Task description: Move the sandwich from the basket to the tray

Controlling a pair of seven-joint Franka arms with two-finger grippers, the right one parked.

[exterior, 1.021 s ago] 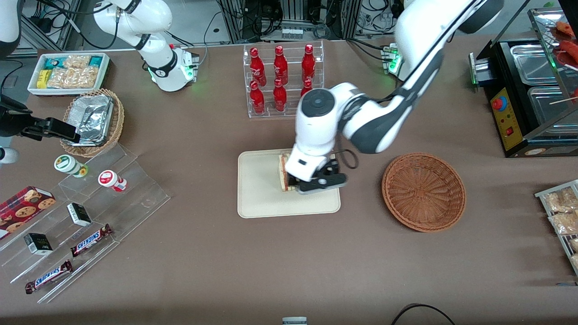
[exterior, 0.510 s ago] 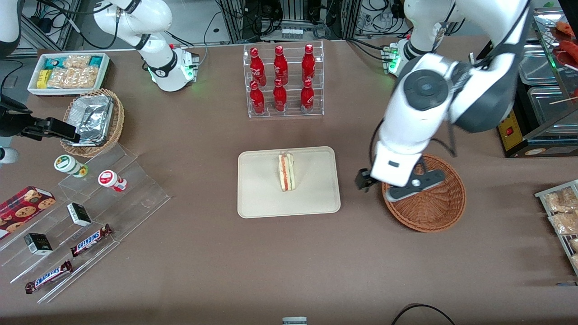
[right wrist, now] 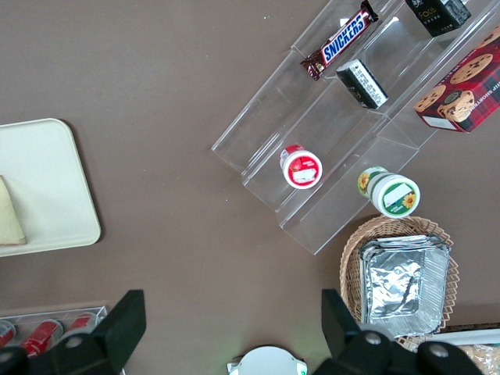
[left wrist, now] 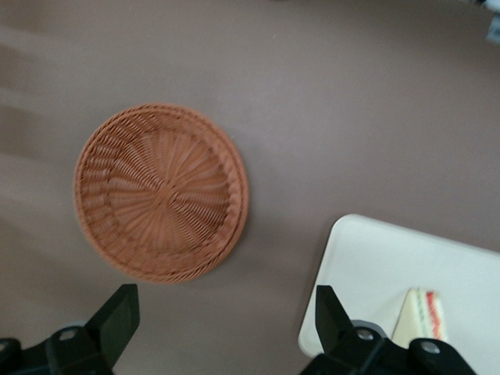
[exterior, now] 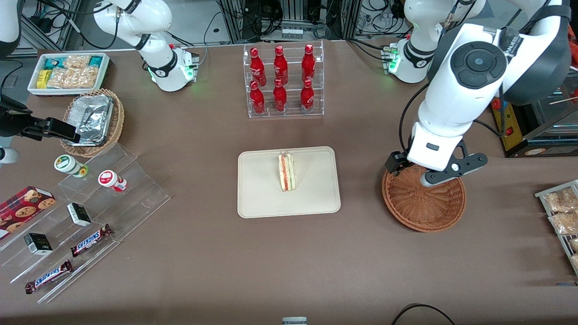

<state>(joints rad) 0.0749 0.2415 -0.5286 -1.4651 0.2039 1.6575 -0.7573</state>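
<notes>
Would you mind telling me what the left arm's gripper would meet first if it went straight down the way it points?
Probably the empty basket: the open gripper hangs over the rim nearest the tray. Depth is unclear, so possibly bare table instead.

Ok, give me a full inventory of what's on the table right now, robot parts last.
Sandwich: one, white bread with red filling, on the tray.
Tray: one, cream, mid-table.
Basket: one, reddish-brown wicker, nothing in it, toward the working arm's end.
Bottles: six, red, in a clear rack.
Foil container: one, silver, in a tan wicker basket.
Snack box: one, white, toward the parked arm's end.
Snickers bars: two, on clear steps.
Cookie box: one, red.
Claw: one, black fingers, open, above the basket's rim.
</notes>
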